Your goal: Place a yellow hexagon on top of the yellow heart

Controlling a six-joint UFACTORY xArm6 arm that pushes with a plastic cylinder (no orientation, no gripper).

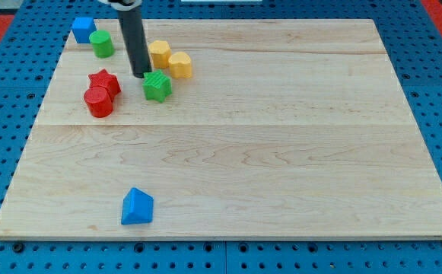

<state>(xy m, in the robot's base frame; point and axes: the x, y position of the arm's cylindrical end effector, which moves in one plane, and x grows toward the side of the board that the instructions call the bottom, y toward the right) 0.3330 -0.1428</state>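
Note:
The yellow hexagon (159, 53) sits near the view's top left on the wooden board (281, 152). The yellow heart (180, 65) lies just to its right and slightly lower, touching it. My tip (142, 74) is at the end of the dark rod, just left of and below the hexagon. It stands right beside the upper left corner of a green star block (157, 86).
A red star (105, 81) and a red cylinder (98, 101) lie left of my tip. A green cylinder (102, 44) and a blue cube (84, 30) sit at the top left corner. A blue triangular block (137, 207) lies near the bottom edge.

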